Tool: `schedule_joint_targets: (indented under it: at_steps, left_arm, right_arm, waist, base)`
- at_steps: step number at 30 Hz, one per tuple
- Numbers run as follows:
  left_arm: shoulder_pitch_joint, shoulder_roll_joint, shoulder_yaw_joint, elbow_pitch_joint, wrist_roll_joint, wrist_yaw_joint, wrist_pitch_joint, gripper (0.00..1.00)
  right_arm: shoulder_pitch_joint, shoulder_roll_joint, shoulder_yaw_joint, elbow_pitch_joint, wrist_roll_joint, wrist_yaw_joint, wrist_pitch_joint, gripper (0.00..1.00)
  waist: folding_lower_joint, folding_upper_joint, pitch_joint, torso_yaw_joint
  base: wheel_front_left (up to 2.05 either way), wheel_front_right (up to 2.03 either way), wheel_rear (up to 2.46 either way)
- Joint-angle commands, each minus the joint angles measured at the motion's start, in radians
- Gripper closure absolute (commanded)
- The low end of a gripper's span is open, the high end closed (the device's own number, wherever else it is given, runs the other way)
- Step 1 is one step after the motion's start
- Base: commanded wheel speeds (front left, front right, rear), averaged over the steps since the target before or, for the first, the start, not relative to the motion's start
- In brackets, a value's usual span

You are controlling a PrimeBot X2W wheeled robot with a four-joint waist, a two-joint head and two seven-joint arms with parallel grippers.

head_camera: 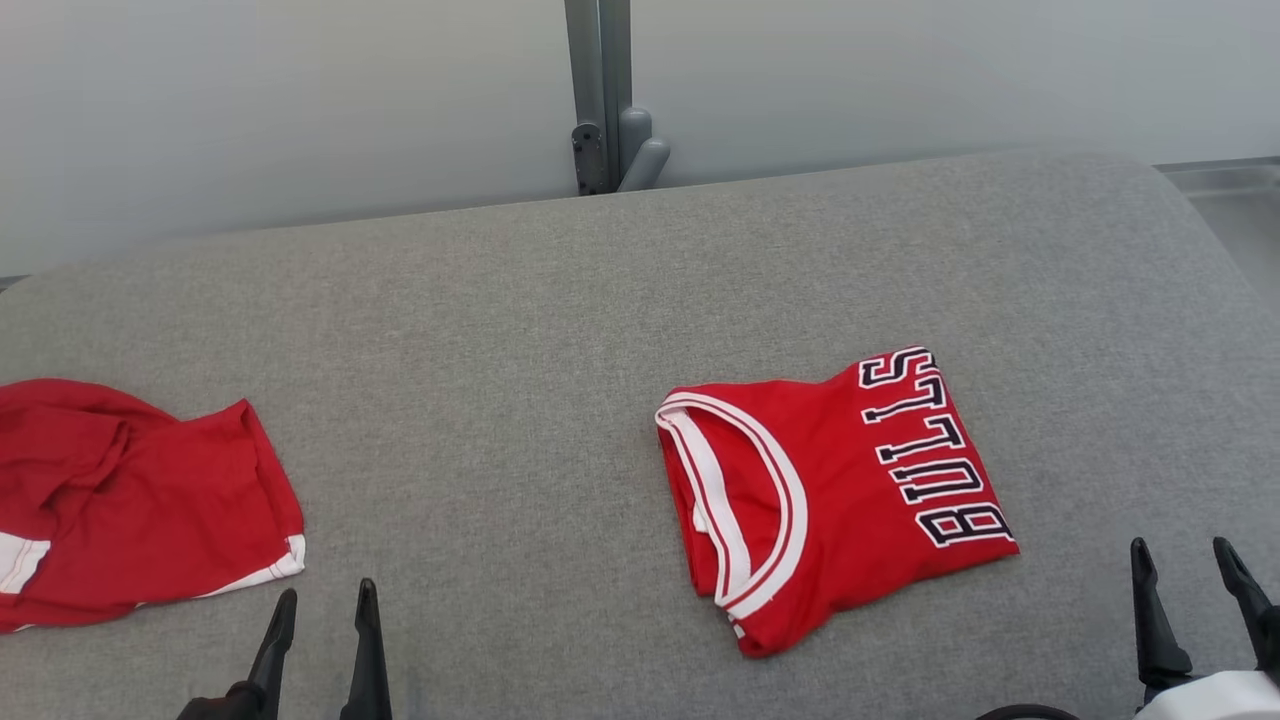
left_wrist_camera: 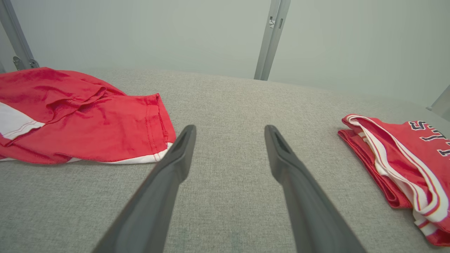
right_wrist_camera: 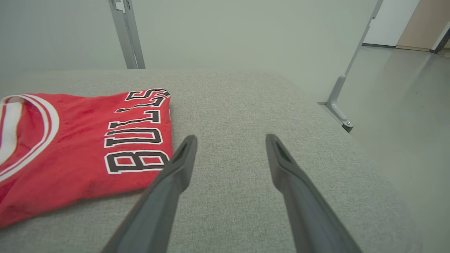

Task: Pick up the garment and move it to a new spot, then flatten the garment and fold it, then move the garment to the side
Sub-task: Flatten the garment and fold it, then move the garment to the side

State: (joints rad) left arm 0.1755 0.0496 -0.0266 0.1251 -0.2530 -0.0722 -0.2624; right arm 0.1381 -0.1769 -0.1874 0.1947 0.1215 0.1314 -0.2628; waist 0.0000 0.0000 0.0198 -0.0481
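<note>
Head view: the folded red cloth jersey with white trim (head_camera: 840, 480) lies on the soft grey table (head_camera: 500, 320), just left of the right claw (head_camera: 1180, 548). That claw and the left claw (head_camera: 328, 590) are spread wide, holding nothing. Folding looks done; next, pinch all layers to move it aside

jersey (head_camera: 830, 490): red, white trim, black lettering | other garment (head_camera: 130, 490): red, white | surface (head_camera: 500, 330): grey
</note>
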Motion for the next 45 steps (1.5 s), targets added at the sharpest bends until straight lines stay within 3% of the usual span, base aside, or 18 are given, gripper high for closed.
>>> schedule_joint_targets:
  at_steps: [1,20,45]
  left_arm:
    - [0.011,0.002,0.006,-0.005,0.009,-0.006,-0.003,0.00]
    - [0.011,0.002,-0.005,-0.004,-0.001,-0.011,-0.003,0.00]
    - [0.011,0.002,-0.009,-0.001,0.001,-0.005,-0.003,0.00]
  right_arm:
    - [0.008,0.002,-0.007,0.004,-0.005,-0.001,-0.003,0.00]
    - [-0.086,-0.035,0.104,-0.016,-0.001,-0.001,-0.003,0.00]
    - [-0.104,-0.003,0.119,-0.011,0.054,-0.001,-0.003,0.00]
  waist:
    - [0.0000,0.0000,-0.002,-0.006]
    - [0.0000,0.0000,-0.010,0.049]
    - [0.0000,0.0000,-0.020,0.108]
  base:
    - [0.00,0.00,0.00]
    - [0.00,0.00,0.00]
    - [0.00,0.00,0.00]
